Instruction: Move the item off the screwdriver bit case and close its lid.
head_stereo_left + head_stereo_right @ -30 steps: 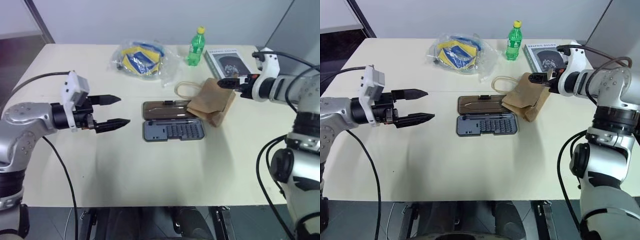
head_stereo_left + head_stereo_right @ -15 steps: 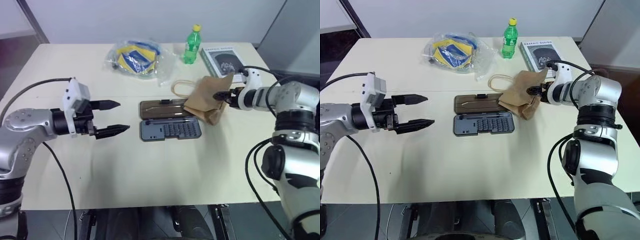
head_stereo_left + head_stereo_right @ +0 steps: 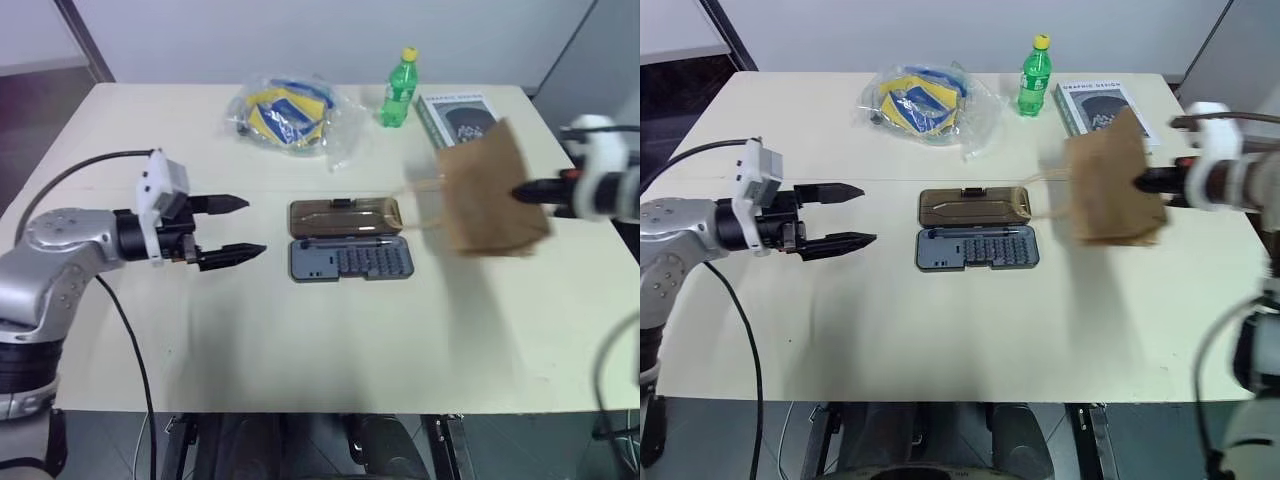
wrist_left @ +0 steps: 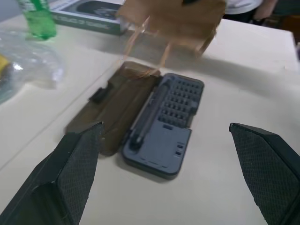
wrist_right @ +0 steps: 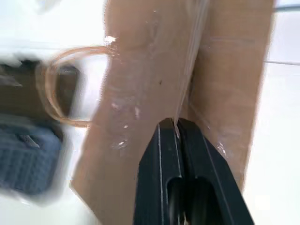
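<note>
The cream table (image 3: pixel 300 350) carries everything, with a broad bare stretch along its near edge and more bare top between the left gripper (image 3: pixel 245 228) and the case. That gripper hovers with its two black fingers spread wide apart, holding nothing, pointing across the table at the screwdriver bit case (image 3: pixel 350 260), which lies well apart from its tips with open surface between.

The right gripper (image 3: pixel 528 193) is off to the case's right side, near the table's right edge, its fingers pinched together on the brown paper bag (image 3: pixel 487 195). In the right wrist view the black fingers (image 5: pixel 180 154) meet tightly on a fold of the paper. The bag hangs lifted and clear of the case, its thin loop handles (image 3: pixel 425 200) trailing back toward the case's right end. Beyond the bag, toward the far edge, lies a grey book (image 3: pixel 455 112).

The case lies open and flat: the smoky brown lid (image 3: pixel 343 213) forms the far half, the grey tray of bits the near half, both uncovered.

Beyond the case, near the far edge, sit a clear plastic bag (image 3: pixel 285 115) with blue and yellow contents and a green bottle (image 3: pixel 397 92), well apart from both grippers.
</note>
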Controlling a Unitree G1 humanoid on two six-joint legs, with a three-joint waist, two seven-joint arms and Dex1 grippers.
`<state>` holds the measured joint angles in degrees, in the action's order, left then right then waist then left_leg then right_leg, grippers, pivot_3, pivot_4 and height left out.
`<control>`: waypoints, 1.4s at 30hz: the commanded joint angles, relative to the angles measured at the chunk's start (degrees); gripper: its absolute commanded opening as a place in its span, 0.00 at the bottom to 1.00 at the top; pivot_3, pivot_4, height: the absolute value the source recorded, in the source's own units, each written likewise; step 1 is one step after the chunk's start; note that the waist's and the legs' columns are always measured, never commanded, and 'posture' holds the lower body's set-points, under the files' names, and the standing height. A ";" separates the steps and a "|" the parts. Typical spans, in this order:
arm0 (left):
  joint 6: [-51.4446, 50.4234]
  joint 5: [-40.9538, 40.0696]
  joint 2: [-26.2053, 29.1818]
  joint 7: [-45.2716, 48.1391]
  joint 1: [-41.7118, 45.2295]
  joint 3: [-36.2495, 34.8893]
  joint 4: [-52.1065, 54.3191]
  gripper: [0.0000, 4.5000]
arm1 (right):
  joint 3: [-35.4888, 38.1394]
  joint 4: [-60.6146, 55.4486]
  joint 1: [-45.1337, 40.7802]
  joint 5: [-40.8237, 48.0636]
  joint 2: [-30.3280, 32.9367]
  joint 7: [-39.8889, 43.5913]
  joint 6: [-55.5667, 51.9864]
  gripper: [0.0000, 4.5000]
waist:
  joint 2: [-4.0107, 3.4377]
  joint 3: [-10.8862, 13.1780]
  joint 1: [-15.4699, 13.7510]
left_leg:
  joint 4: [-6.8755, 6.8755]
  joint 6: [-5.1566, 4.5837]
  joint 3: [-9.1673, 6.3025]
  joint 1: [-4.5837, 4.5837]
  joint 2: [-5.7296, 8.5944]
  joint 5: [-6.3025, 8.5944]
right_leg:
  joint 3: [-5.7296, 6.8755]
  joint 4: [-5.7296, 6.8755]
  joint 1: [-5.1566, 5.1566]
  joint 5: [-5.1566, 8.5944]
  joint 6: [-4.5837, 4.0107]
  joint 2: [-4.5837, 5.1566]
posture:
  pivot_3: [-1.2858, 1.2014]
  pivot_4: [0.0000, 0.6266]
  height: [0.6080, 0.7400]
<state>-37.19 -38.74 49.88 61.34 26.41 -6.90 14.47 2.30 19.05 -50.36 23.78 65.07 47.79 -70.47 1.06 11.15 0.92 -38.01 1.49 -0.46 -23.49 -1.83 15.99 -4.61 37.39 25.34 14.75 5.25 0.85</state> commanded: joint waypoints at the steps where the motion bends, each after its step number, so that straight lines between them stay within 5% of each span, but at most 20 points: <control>1: 1.24 0.25 -0.51 1.30 1.51 0.94 0.54 1.00 | -1.81 -2.20 5.65 -1.88 8.51 9.72 8.37 0.01 | 0.00 0.00 0.49 | -0.01 0.00 0.03 0.06 -0.01 0.00 | -0.02 0.01 -0.01 0.00 0.00 -0.01 | 0.52 0.24 0.98; 4: 1.41 0.16 -1.41 2.61 1.66 2.77 1.39 1.00 | -0.40 0.84 16.49 -2.98 16.94 17.77 14.80 0.01 | -0.07 0.00 0.36 | -0.04 0.00 0.04 0.13 -0.03 0.00 | -0.05 0.07 -0.06 0.00 0.00 -0.05 | 0.52 0.24 0.98; 7: 1.54 0.07 -1.98 3.99 2.09 3.86 2.03 1.00 | 2.02 3.95 25.49 -4.33 18.09 18.49 20.47 0.01 | -0.06 -0.03 0.39 | -0.13 0.00 0.06 0.14 -0.03 0.00 | -0.06 0.08 -0.10 0.00 0.00 -0.04 | 0.52 0.24 0.98; 15: 2.65 1.92 -2.66 5.45 5.30 4.79 -1.52 1.00 | 7.16 -1.19 31.13 -4.22 17.02 18.41 24.26 0.89 | -0.24 -0.08 1.87 | -0.24 0.04 0.16 0.34 -0.03 -0.04 | -0.25 0.38 -0.15 -0.03 0.05 -0.10 | 0.52 0.24 0.98; 21: 8.39 7.87 -3.51 8.44 12.17 7.35 -14.25 1.00 | 12.20 -9.05 33.54 -3.92 22.35 25.70 29.54 0.89 | -0.34 -0.07 1.58 | -0.25 0.05 0.15 0.44 -0.02 -0.05 | -0.29 0.62 -0.15 -0.01 0.03 -0.16 | 0.52 0.24 0.98; 28: 27.75 23.51 -10.91 12.97 32.31 15.15 -51.06 1.00 | 20.77 -25.14 32.31 4.44 22.45 35.71 30.00 0.89 | -0.33 -0.08 1.26 | -0.32 0.06 0.10 0.44 0.01 -0.05 | -0.24 0.59 -0.26 -0.02 0.04 -0.15 | 0.52 0.24 0.98; 34: 42.57 33.76 -20.20 9.24 44.67 17.94 -78.21 1.00 | 16.82 -42.29 24.08 17.69 14.20 25.49 19.54 0.89 | -0.29 -0.07 1.46 | -0.34 0.06 0.02 0.32 0.02 -0.05 | -0.22 0.59 -0.20 -0.02 0.05 -0.15 | 0.52 0.24 0.98; 42: 46.71 41.96 -26.08 -2.50 47.52 17.68 -89.76 1.00 | 19.91 -55.09 24.85 30.46 7.87 12.62 6.99 0.89 | -0.27 -0.06 1.10 | -0.35 0.06 -0.05 0.11 0.03 -0.05 | -0.18 0.66 0.03 -0.02 0.05 -0.12 | 0.52 0.24 0.98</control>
<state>8.32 1.82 23.62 61.36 71.59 11.67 -75.15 18.88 -33.81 -25.34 51.11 72.96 62.47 -61.42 0.79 11.08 2.03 -38.36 1.55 -0.51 -23.39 -1.80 15.93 -4.79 38.06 25.37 14.73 5.30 0.74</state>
